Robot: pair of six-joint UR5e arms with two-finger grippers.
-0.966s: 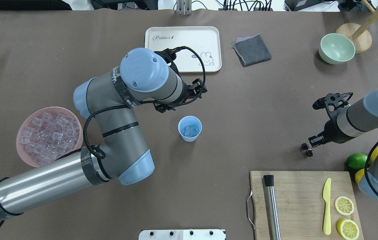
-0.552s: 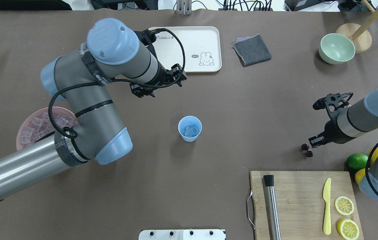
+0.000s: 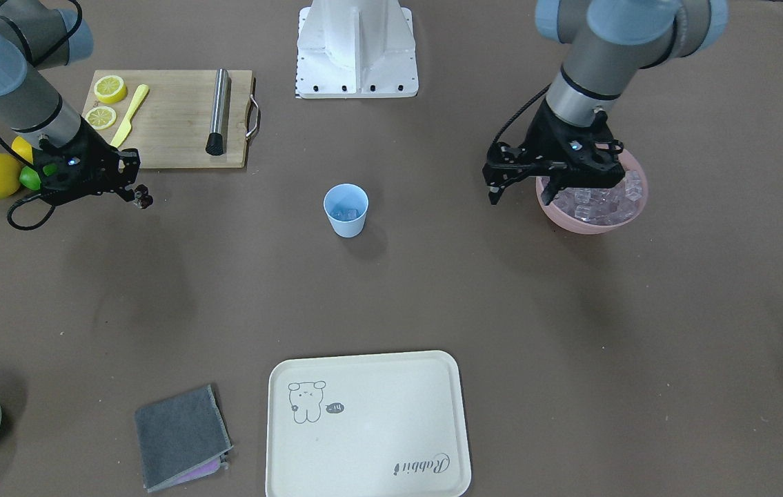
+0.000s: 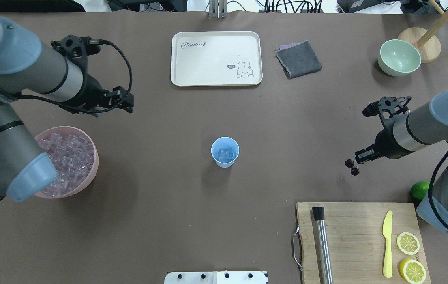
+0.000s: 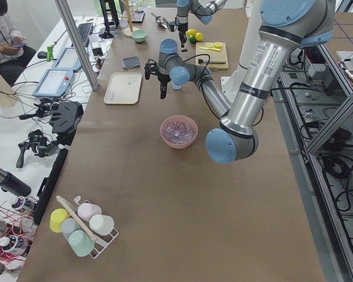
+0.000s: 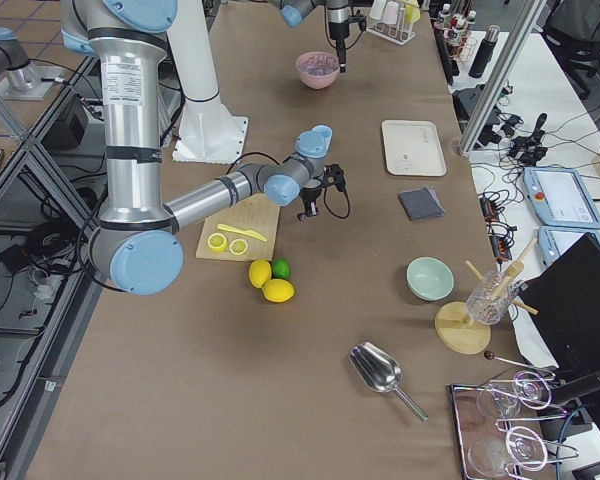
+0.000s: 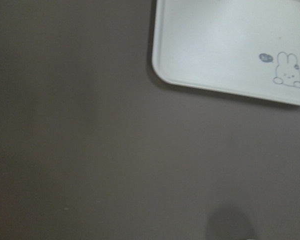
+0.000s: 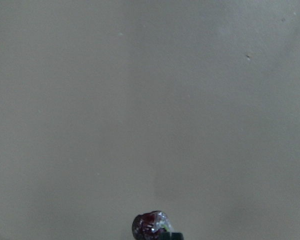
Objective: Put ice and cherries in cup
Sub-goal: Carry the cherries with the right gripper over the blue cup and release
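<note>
The light blue cup (image 4: 225,152) stands mid-table with a few ice cubes in it; it also shows in the front view (image 3: 345,209). More ice (image 4: 68,156) fills the pink bowl (image 4: 94,167) at the left. My left gripper (image 4: 124,100) is open and empty, in the air just beyond the bowl (image 3: 521,190). My right gripper (image 4: 360,157) is shut on the two dark cherries (image 4: 352,166), which hang below it off the table, far right of the cup. One cherry (image 8: 150,225) shows in the right wrist view.
A white tray (image 4: 208,63), a grey cloth (image 4: 298,59) and a pale green bowl (image 4: 399,57) lie at the far side. A cutting board (image 4: 354,236) with a metal muddler, yellow knife and lemon halves sits near right, a lime (image 4: 421,190) beside it.
My left arm swung left from above the cup to beyond the pink bowl. My right gripper lifted the cherries off the table and carried them a little towards the cup.
</note>
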